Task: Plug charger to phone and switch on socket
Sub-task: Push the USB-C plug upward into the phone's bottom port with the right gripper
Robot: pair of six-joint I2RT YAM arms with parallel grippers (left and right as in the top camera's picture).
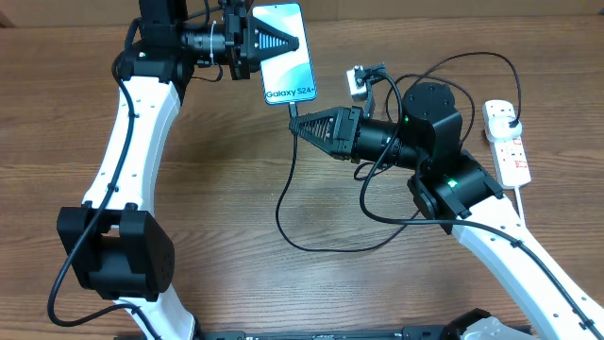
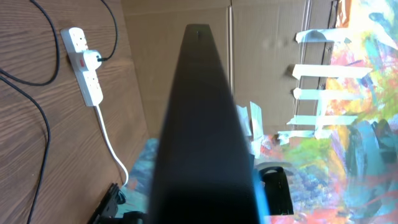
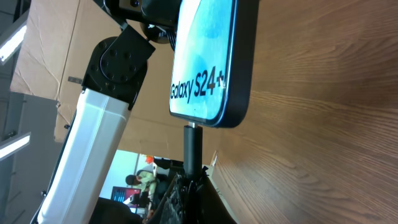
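My left gripper (image 1: pixel 269 40) is shut on the phone (image 1: pixel 288 57), holding it by its top end above the table; its light blue screen reads "Galaxy S24+". In the left wrist view the phone's dark edge (image 2: pixel 202 124) fills the middle. My right gripper (image 1: pixel 297 123) is shut on the charger's connector end (image 1: pixel 293 109), and the tip sits at the phone's bottom port (image 3: pixel 193 127). The phone shows in the right wrist view (image 3: pixel 208 56). The black cable (image 1: pixel 283 208) loops across the table to a plug in the socket (image 1: pixel 507 140), a white strip at the right.
The socket also shows in the left wrist view (image 2: pixel 84 65) with its thick white cord (image 2: pixel 112 143). A small white camera is mounted on the right arm. Cable loops lie under the right arm (image 1: pixel 377 203). Cardboard walls stand behind the table.
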